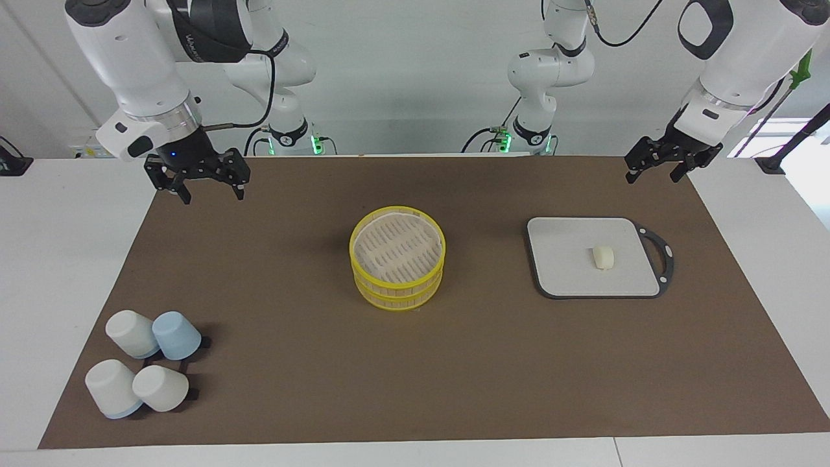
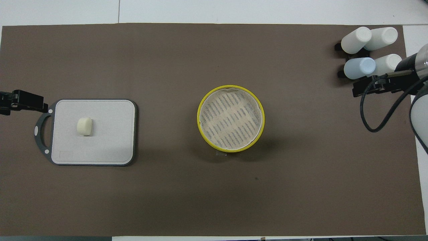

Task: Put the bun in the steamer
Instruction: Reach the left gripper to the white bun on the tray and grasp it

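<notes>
The bun point(image 1: 603, 257) is sitting on the grey board point(image 1: 564, 272), right of centre in the facing view, roughly in the board's middle, touching nothing else. The steamer point(image 1: 397, 220) is standing at frame centre on the brown surface point(image 1: 292, 389), two tiers stacked, the top floor covered by a white perforated liner, well apart from the board. Four upturned cups point(image 1: 146, 370) are clustering at the lower left of the facing view, three pale and one light blue. The right pincer point(image 1: 209, 189) is hanging at upper left over the mat's corner, fingers spread wide, holding nothing. The left pincer point(image 1: 656, 174) is hanging at upper right above the mat's edge, just up from the board; fingers parted, holding nothing. Both arms are waiting.
</notes>
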Robot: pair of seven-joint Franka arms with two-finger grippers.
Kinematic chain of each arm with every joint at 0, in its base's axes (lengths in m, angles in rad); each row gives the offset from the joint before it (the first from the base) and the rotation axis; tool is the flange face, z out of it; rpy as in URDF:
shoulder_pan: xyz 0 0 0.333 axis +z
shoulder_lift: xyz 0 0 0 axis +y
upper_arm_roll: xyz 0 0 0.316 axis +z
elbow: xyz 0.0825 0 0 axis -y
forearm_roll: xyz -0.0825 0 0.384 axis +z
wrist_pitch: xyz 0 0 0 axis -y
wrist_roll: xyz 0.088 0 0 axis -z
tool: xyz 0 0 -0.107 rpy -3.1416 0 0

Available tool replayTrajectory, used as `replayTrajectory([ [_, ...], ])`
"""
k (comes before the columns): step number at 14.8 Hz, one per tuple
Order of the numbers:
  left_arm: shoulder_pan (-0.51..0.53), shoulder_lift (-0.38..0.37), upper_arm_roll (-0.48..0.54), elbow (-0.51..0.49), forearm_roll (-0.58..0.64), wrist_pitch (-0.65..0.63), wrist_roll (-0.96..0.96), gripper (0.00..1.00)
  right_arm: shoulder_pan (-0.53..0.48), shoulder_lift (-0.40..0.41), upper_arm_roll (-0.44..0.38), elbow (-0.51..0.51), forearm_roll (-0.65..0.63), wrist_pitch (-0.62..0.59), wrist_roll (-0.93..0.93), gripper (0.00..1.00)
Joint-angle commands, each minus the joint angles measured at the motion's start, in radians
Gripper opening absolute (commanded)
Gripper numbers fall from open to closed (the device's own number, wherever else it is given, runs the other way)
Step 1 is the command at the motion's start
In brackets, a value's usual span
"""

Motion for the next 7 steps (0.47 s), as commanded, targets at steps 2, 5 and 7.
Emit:
replayTrajectory([
  [2,-0.017,0.001,0.021,0.008,-0.017,0.007,0.021,1.00,-0.013,-0.025,0.009,-0.028,-0.002,-0.004,-0.018,1.00],
  [5,-0.027,0.000,0.010,0.005,-0.015,0.002,0.016,1.00,-0.013,-0.025,0.009,-0.028,0.000,-0.002,-0.018,1.00],
  [7,-0.040,-0.011,0.013,-0.007,-0.012,-0.010,0.001,1.00,-0.013,-0.025,0.009,-0.028,-0.002,-0.004,-0.018,1.00],
])
